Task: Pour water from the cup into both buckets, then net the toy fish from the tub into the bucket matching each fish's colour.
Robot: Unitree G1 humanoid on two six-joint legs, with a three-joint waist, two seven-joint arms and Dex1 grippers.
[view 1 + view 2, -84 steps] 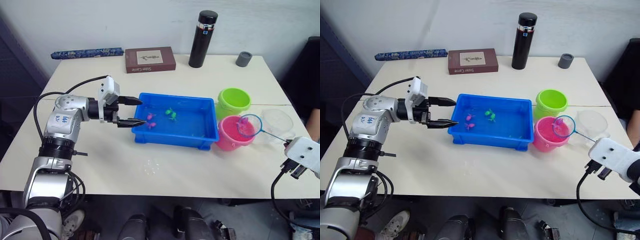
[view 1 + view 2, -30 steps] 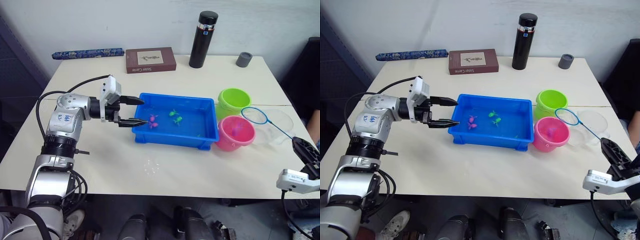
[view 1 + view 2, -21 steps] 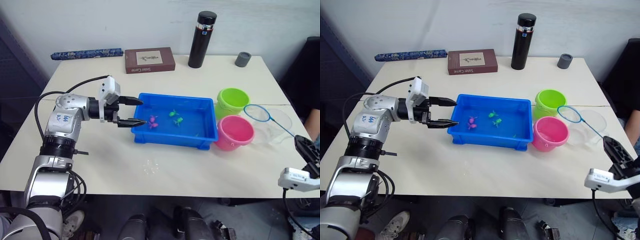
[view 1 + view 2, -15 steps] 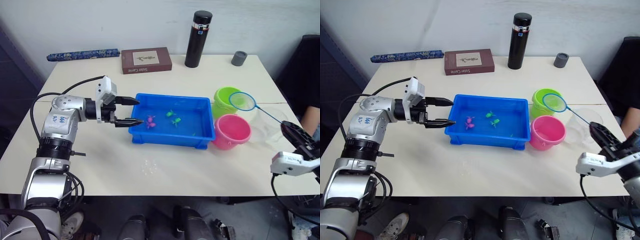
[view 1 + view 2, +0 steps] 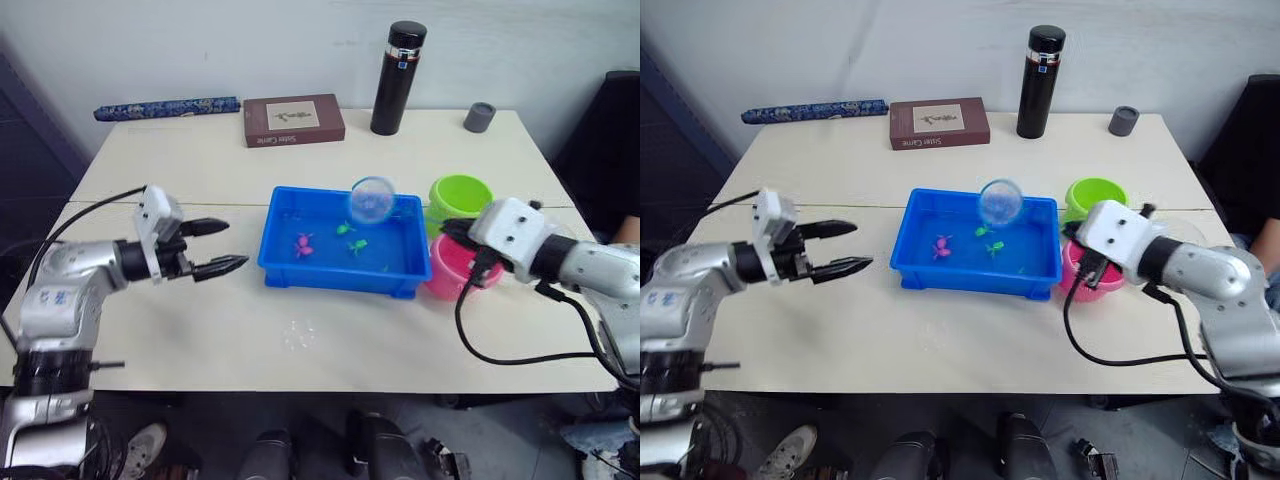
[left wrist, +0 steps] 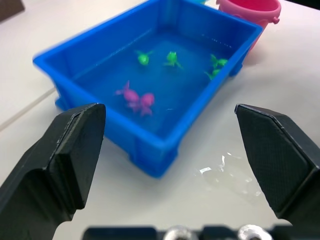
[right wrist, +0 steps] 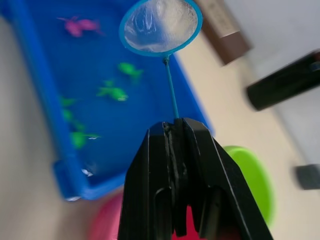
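The left gripper (image 5: pixel 218 246) hovers with fingers spread and empty beside the tub (image 5: pixel 300 275), where pink and green toy fish (image 5: pixel 352 241) await netting, while the right gripper (image 7: pixel 175 131) clamps the net (image 5: pixel 372 200) above it.

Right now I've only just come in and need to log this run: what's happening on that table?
The robot is netting toy fish. Its right gripper is shut on the net, whose hoop hangs over the far side of the blue tub. Pink fish and green fish lie in the tub's water. The green bucket and pink bucket stand by the tub's right end. The left gripper is open, off the tub's left end.
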